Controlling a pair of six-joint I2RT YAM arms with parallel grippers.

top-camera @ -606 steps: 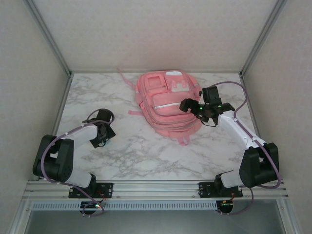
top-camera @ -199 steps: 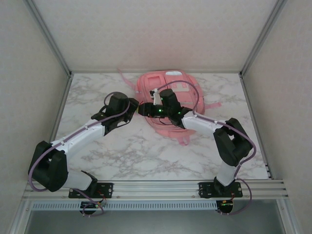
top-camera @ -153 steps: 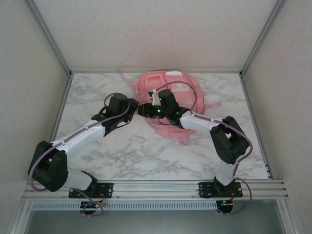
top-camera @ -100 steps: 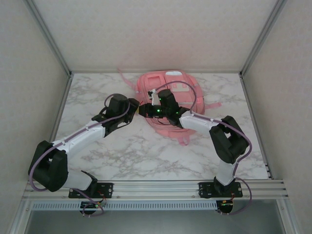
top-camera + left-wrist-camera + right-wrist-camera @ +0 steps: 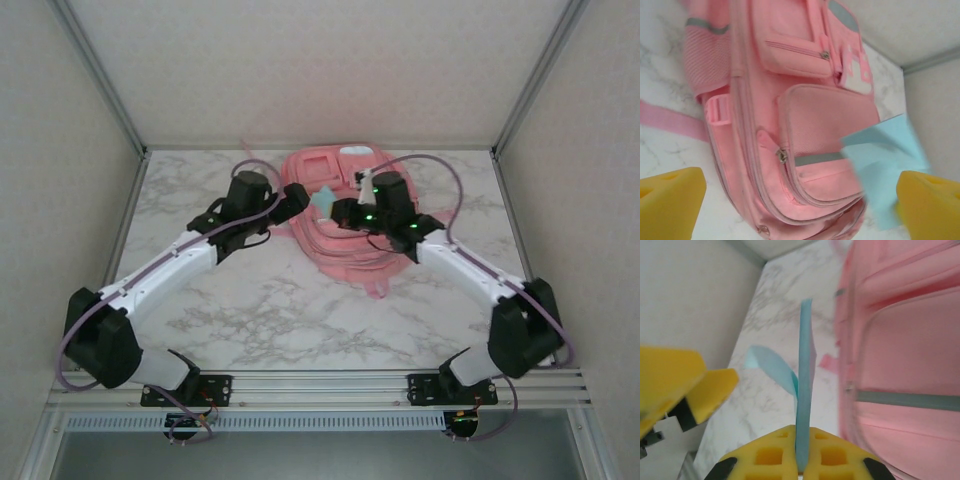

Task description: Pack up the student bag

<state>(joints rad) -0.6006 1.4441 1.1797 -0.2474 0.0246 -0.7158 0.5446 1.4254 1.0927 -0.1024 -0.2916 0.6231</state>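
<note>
The student bag [image 5: 345, 240], a big pink backpack with front pockets, lies flat at the back middle of the marble table [image 5: 270, 310]. My right gripper [image 5: 343, 211] hovers over its middle, shut on a thin light blue paper pad [image 5: 325, 200]. In the right wrist view the pad [image 5: 804, 380] stands edge-on between the yellow fingers [image 5: 770, 457] of the right gripper [image 5: 802, 462], one leaf curling off to the left, and the bag [image 5: 905, 365] lies to the right. My left gripper [image 5: 297, 200] stands open just left of the pad. Its wrist view has the left gripper [image 5: 800, 200] above the bag [image 5: 790, 100], the pad [image 5: 885, 165] near its right finger.
A pink strap [image 5: 262, 160] trails from the bag toward the back left, and a short one [image 5: 378, 288] sticks out at its near end. Enclosure walls with metal posts [image 5: 130, 130] bound the table on three sides. Bare marble lies in front of the bag.
The left gripper has opened and let go of the blue pad. The right gripper has shut on it and carried it right and back over the bag. The left arm has reached farther back.
</note>
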